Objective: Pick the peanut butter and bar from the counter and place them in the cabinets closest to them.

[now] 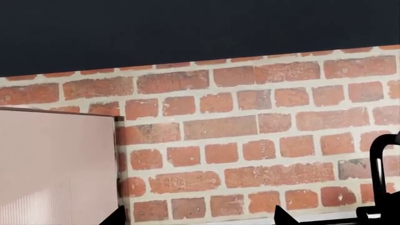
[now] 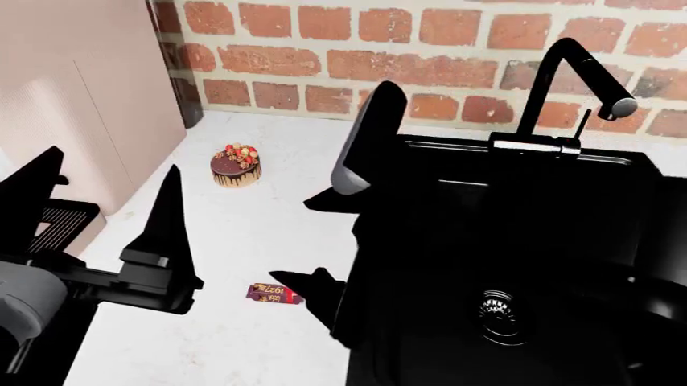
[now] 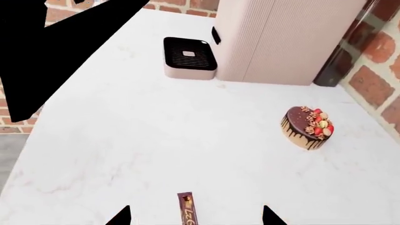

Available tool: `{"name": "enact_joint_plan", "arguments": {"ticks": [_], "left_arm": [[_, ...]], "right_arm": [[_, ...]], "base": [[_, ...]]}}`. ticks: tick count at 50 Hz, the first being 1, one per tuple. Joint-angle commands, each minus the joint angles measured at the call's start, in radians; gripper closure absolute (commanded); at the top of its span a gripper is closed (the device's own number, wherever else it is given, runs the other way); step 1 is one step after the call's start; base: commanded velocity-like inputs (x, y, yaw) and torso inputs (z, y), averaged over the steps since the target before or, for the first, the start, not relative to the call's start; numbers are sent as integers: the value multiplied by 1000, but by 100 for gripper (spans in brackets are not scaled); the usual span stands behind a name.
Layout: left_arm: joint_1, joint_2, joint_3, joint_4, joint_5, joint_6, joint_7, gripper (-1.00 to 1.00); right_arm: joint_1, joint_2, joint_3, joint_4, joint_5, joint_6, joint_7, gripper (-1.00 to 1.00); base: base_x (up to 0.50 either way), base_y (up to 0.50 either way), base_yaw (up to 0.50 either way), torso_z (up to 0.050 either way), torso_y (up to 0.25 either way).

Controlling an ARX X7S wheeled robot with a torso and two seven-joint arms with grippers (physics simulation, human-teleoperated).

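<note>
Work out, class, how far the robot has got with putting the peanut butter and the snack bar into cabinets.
Done: nothing visible. The bar lies flat on the counter, near the sink's edge. In hand: the right gripper, open and empty, hovers above the bar, seemingly lining up a grasp. The left gripper is open and empty too. Left: both pickups and placements; no peanut butter jar shows.

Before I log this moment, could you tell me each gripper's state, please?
Left gripper: open, empty.
Right gripper: open, empty, above the bar.
</note>
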Motion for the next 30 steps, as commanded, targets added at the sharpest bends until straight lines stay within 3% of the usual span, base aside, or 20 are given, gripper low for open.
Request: {"name": "enact_joint_plan", "arguments": {"ticks": [1,30], "left_arm": [[-2,0,5,1,2,0,-1,-100],[9,0,12,-8,14,14,2,-100]], "right_arm": [[-5,-13,-71,32,-54,-32,-29,-100],[11,-68,-227,178,-198,-123,-92,-100]], "base": [[0,0,0,0,0],[0,0,0,0,0]]}}
